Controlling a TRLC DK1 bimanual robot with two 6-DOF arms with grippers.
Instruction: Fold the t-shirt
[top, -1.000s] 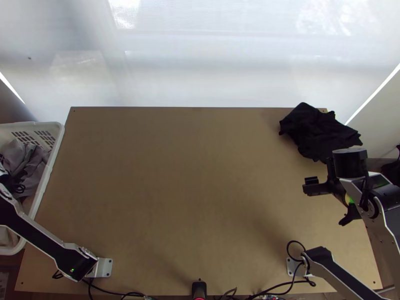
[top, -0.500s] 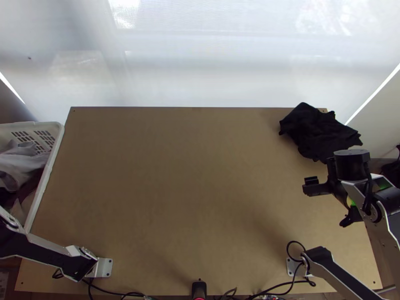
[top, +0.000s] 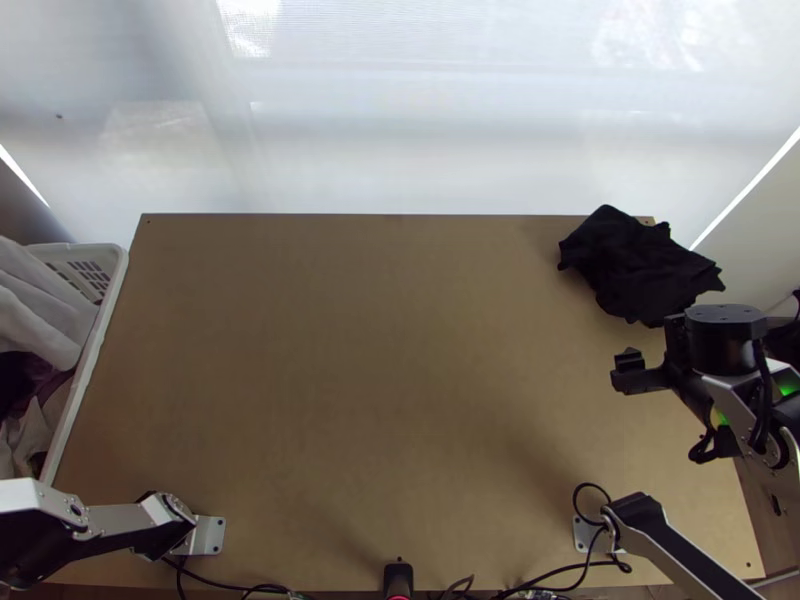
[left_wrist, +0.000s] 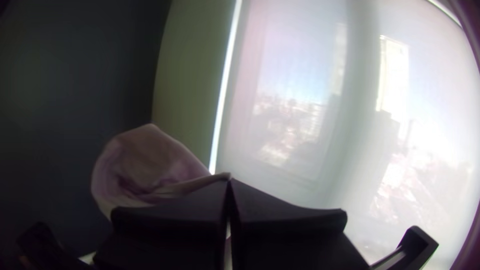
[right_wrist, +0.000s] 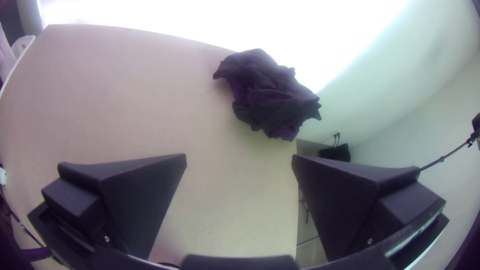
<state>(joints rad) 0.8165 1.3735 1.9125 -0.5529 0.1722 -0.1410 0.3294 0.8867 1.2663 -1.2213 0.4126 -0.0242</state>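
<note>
In the top view my right gripper (top: 664, 412) stands open over the table's right side, on the near side of a bunched black cloth (top: 640, 265). The right wrist view has that black cloth (right_wrist: 270, 95) beyond the spread fingers of my right gripper (right_wrist: 239, 162), not touching them. A pale cloth (top: 40, 308) hangs in loose folds over the basket at the left edge. My left gripper (left_wrist: 229, 182) is shut on an edge of the pale cloth (left_wrist: 150, 160), whose rest bulges out to one side of the fingertips.
The white laundry basket (top: 92, 345) stands against the table's left edge, with more clothes (top: 30, 430) inside. Brown tabletop (top: 370, 370) stretches between basket and black cloth. Cables (top: 230, 583) run along the near edge between the arm bases.
The left arm has swung toward the near edge, and the pale cloth has come up out of the basket. My right gripper has shifted slightly to the right; the black cloth lies unchanged.
</note>
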